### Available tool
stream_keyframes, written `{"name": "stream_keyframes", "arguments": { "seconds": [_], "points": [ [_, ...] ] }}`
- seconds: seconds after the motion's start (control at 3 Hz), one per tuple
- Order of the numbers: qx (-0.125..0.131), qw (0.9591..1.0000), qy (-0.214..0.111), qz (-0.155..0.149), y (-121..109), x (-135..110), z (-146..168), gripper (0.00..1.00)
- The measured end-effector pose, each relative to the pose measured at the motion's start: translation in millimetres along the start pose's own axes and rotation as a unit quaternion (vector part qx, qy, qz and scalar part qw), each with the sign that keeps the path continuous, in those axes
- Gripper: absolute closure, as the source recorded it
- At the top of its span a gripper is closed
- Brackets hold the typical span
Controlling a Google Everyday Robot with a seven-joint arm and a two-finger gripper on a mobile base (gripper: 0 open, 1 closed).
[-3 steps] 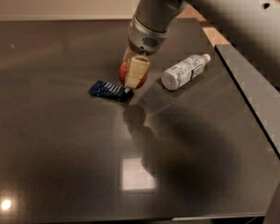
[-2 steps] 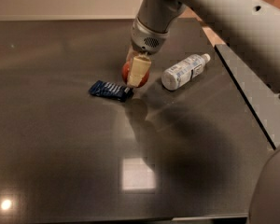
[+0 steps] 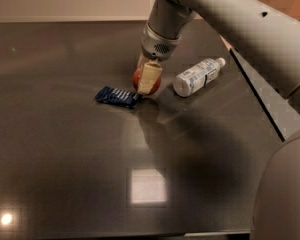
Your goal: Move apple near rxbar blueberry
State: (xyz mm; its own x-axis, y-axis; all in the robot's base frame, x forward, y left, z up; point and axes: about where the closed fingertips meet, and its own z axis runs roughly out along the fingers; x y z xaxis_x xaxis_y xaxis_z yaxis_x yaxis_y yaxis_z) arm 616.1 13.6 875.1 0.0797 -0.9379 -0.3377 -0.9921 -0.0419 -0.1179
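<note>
Little has shifted since a second ago: the claw (image 3: pixel 146 85) and apple (image 3: pixel 137 78) sit at almost the same spot, while the arm (image 3: pixel 230 19) now fills more of the right edge.

Left to right, I note:

- The dark table (image 3: pixel 65 149) lies open across the left side and the whole near half, with glare patches low down. Its near edge shows along most of the bottom.
- The blue snack bar (image 3: pixel 117 96) lies flat left of centre.
- The apple is just beside the bar's right end, clamped in the claw. One pale finger (image 3: pixel 149 77) crosses its front and hides most of it. I cannot tell whether apple and bar touch, nor whether the apple rests on the table.
- The clear bottle (image 3: pixel 195 76) lies on its side near the apple, apart from it.
- The table's right edge runs diagonally. The arm covers part of it and is cut off by the frame.
</note>
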Motion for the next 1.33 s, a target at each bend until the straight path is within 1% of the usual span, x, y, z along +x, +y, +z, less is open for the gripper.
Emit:
{"name": "stream_keyframes", "arguments": {
  "seconds": [0.33, 1.0, 1.33],
  "points": [
    [0.0, 1.0, 0.008, 0.004, -2, 5, 8, 0.77],
    [-0.002, 0.9998, 0.02, 0.005, -2, 10, 18, 0.31],
    [-0.003, 0.9998, 0.019, 0.004, -3, 10, 20, 0.08]
  ]
}}
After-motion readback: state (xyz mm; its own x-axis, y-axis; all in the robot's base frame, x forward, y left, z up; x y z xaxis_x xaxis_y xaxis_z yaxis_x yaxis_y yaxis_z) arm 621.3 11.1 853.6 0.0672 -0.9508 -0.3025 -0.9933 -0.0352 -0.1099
